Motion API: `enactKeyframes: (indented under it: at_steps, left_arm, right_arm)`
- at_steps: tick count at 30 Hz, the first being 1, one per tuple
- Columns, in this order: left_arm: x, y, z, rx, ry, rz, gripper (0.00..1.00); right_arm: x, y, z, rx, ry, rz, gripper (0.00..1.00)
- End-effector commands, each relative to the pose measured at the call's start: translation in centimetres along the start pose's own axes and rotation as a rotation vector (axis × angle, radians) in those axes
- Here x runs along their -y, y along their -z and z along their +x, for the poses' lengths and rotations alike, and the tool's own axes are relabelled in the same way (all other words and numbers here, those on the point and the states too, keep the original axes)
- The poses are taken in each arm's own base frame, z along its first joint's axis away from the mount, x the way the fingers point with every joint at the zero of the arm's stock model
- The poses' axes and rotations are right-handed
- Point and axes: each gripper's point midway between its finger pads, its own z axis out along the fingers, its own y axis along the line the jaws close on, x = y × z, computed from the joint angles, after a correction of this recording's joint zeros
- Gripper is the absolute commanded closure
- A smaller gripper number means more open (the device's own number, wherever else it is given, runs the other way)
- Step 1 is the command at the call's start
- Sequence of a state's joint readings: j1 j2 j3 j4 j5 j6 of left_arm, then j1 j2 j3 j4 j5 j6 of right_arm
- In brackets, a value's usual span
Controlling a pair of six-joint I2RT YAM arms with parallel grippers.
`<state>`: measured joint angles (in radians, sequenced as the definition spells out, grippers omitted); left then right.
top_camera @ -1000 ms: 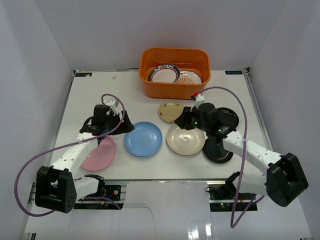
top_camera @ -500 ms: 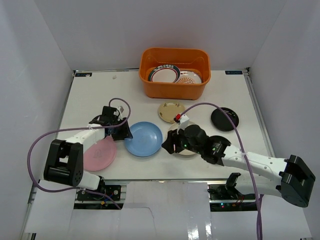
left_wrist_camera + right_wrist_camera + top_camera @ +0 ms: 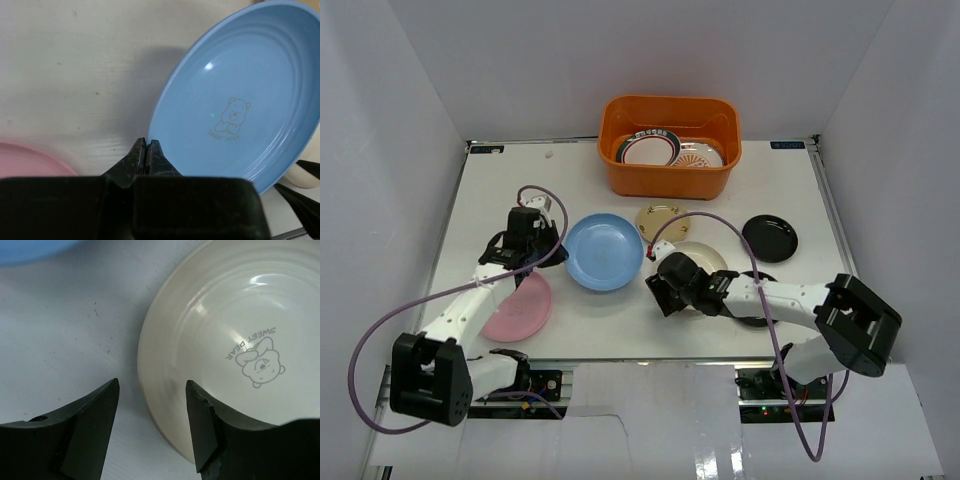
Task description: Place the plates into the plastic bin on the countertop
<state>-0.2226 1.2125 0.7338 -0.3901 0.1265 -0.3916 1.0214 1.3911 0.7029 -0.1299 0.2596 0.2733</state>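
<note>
blue plate [image 3: 604, 252] is now lifted off the countertop, left fingers [image 3: 136, 159] clamping its rim. right fingers [image 3: 92, 426] are straddling the cream plate [image 3: 220, 325] rim, open; seat deeper before closing.

The top camera sits above and behind my bases, looking down and forward across the whole countertop [image 3: 520, 180] to the plastic bin [image 3: 670, 150] at the far wall. My left wrist camera peers past my left gripper [image 3: 145, 146], close on the light blue plate [image 3: 240, 100]. My right wrist camera looks past my right gripper [image 3: 152, 387], very near the cream plate [image 3: 225, 330]. Both plates show from above too, and the blue one's edge clips my right wrist view's top left corner.
</note>
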Motion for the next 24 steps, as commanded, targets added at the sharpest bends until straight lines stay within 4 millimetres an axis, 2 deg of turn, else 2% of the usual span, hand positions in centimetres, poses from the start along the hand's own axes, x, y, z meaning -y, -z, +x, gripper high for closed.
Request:
enactKeyframes:
  at_steps: [1,2,5,6,8,9,12,15,16,18,19,22,23,24]
  left_arm:
    - [-0.2,2.9,-4.0,0.191,0.013,-0.04,1.0]
    - [-0.4,3.3,-4.3,0.212,0.018,-0.045,1.0]
    - [-1.5,5.0,-5.9,0.297,0.046,-0.081,1.0]
    - [-1.6,5.3,-6.0,0.309,0.054,-0.076,1.0]
    - [-2.1,6.1,-6.8,0.352,0.074,-0.074,1.0]
    - [-2.4,6.4,-7.1,0.364,0.083,-0.08,1.0]
    - [-1.6,6.7,-7.1,0.357,0.093,-0.013,1.0]
    - [-1.2,7.2,-7.3,0.372,0.098,0.017,1.0]
    - [-1.1,7.4,-7.1,0.378,0.093,0.027,1.0]
    - [-1.0,7.7,-7.0,0.385,0.089,0.034,1.0]
    - [-0.7,7.7,-6.8,0.38,0.088,0.049,1.0]
    - [-0.3,7.6,-6.5,0.368,0.082,0.075,1.0]
    - [-0.1,7.4,-6.3,0.355,0.081,0.086,1.0]
    - [0.0,7.3,-6.2,0.349,0.081,0.092,1.0]
  right_arm:
    - [-0.9,-1.0,-2.0,0.018,0.087,-0.029,0.39]
    - [-1.0,-1.4,-1.9,0.002,0.095,-0.028,0.41]
    - [-1.0,-2.7,-1.1,-0.065,0.118,-0.013,0.7]
    - [-1.2,-2.8,-1.6,-0.066,0.118,-0.01,0.9]
    - [-1.8,-2.1,-2.2,-0.049,0.129,-0.003,0.92]
    - [-1.8,-1.0,-2.9,-0.032,0.135,0.007,0.92]
    - [-2.8,2.5,-6.8,0.059,0.126,0.012,0.92]
    - [-2.9,5.4,-9.5,0.128,0.11,0.011,0.92]
    - [-3.0,6.8,-11.8,0.177,0.094,0.01,0.92]
    - [-3.0,8.6,-14.3,0.23,0.107,0.018,0.92]
    - [-2.9,10.3,-17.5,0.31,0.102,0.036,0.92]
    - [-1.6,11.4,-22.5,0.393,0.177,0.122,0.92]
    - [-0.7,11.9,-26.0,0.439,0.212,0.158,0.92]
    - [0.1,11.9,-27.7,0.463,0.216,0.181,0.92]
